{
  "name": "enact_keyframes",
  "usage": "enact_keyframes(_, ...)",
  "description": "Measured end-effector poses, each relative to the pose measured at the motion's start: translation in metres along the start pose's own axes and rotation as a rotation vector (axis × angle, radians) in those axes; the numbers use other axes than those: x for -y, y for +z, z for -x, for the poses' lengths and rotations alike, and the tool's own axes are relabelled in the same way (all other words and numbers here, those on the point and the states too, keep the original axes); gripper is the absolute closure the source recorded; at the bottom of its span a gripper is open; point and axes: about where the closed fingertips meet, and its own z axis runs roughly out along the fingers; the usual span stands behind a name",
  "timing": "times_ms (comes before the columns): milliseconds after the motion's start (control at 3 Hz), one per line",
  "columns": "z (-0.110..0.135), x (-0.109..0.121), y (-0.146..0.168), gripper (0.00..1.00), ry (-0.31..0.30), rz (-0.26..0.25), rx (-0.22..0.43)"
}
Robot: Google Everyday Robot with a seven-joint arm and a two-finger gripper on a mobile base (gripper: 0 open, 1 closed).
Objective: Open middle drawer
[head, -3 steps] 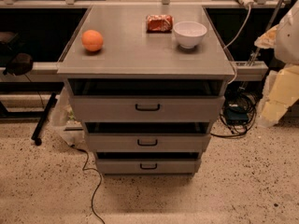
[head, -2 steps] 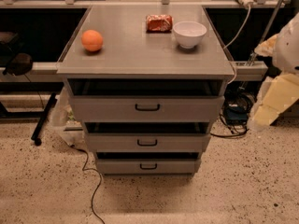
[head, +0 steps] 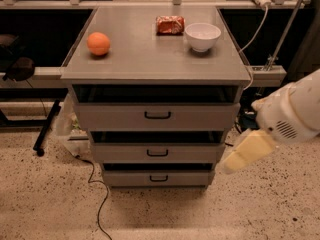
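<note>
— gripper (head: 234, 162) first: where does it sit?
— low on the right of the view, at the end of the white arm (head: 295, 115). it is a cream piece angled down and to the left, just beside the right edge of the grey cabinet (head: 150, 59).
— clenched or released?
— released (i cannot tell from this view whether it touches the cabinet).
— and the middle drawer (head: 120, 153)?
— second of three, level with the gripper. its small black bar handle (head: 157, 153) sits at the centre of the flat front, and a dark gap shows above it.
— on top?
— an orange (head: 98, 43) at the left. a red packet (head: 170, 25) and a white bowl (head: 202, 36) are side by side at the back right. a black cable (head: 102, 204) trails over the speckled floor.
</note>
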Motion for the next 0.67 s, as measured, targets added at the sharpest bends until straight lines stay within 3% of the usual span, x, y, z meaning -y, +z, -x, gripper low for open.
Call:
enact_keyframes(333,-0.013,-0.018,0.063,0.00,0.121,0.033,0.048)
enact_keyframes(667,-0.005,-0.007,0.067,0.00,0.123,-0.021,0.085)
